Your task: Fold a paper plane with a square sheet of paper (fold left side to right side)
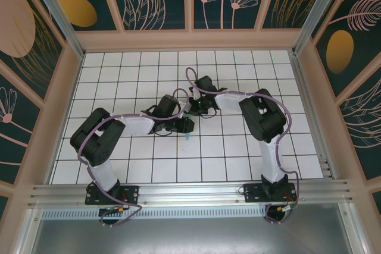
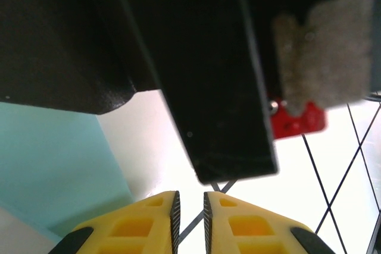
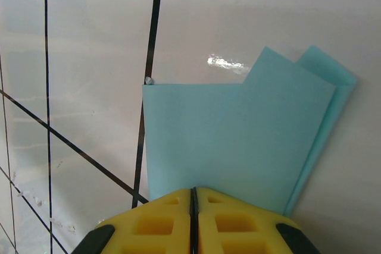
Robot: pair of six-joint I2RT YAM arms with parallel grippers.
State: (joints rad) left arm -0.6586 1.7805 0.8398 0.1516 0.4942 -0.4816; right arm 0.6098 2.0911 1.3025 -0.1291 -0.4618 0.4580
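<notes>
The square sheet of paper (image 3: 238, 135) is turquoise and lies folded on the white grid table, with a second layer peeking out at its upper right edge. My right gripper (image 3: 193, 190) is nearly shut, its yellow fingertips close together at the paper's near edge. My left gripper (image 2: 190, 194) stands a narrow gap apart with nothing between the fingers; a grid line shows through the gap. The paper (image 2: 53, 165) lies to its left. From above, both grippers (image 1: 186, 124) (image 1: 191, 106) meet mid-table and cover the paper except for a sliver (image 1: 187, 137).
In the left wrist view the black body of the right arm (image 2: 202, 75) hangs close in front of my left fingers. The white grid table (image 1: 238, 159) is ringed by wooden walls (image 1: 190, 40). A metal rail (image 1: 190, 193) runs along the near edge.
</notes>
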